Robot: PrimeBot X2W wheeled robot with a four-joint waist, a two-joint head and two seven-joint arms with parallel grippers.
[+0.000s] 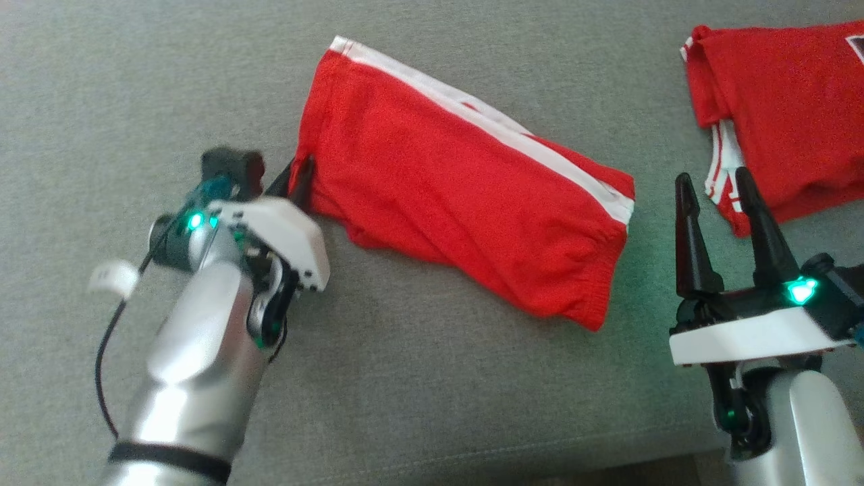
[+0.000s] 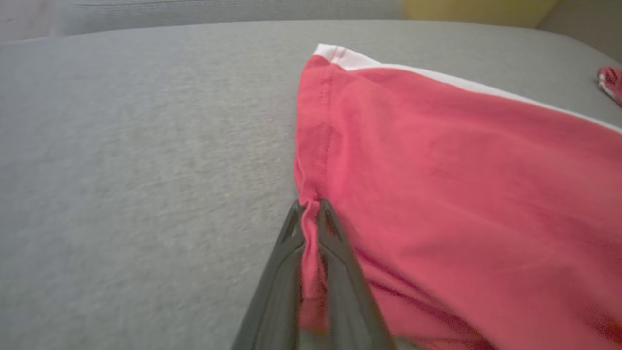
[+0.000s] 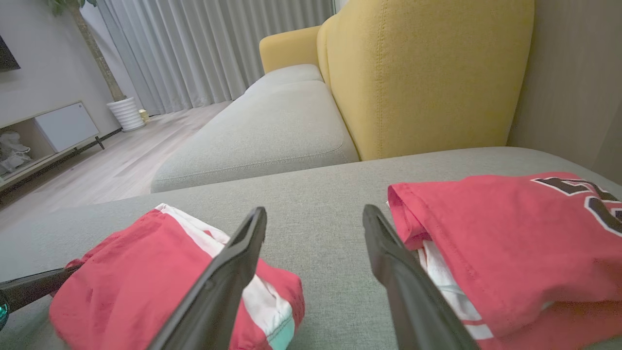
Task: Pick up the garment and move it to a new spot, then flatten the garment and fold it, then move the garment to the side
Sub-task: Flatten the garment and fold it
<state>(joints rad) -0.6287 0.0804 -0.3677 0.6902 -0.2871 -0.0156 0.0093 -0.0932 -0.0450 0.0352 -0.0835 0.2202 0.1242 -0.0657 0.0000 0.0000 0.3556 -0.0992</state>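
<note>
wide grey sofa seat (image 1: 135, 81) took up the whole field, and behind it, from the right wrist camera, a yellow backrest (image 3: 427, 73) stood tall. on that seat lay the red garment (image 1: 445, 196), shorts by the look of it, spread flat across the middle, the gathered band toward the robot's right and the stitched hem toward its left. off at the far right sat a second red piece (image 1: 790, 115), folded, with dark lettering on top, apart from the shorts with bare cushion between them. the left gripper (image 1: 302, 177) was down at the garment's left edge, by the hem, fingers clenched together with a pinch of red fabric squeezed between them, plain as day from the left wrist camera. the right gripper (image 1: 715, 185) was spread wide, grasping nothing, fingers pointing into the gap between the two red pieces; whether one finger brushed the folded piece, i could not tell. a white stripe (image 1: 513, 135) ran along the shorts' far edge. smallest of all, a green light (image 1: 801, 290) glowed on the right wrist.
</note>
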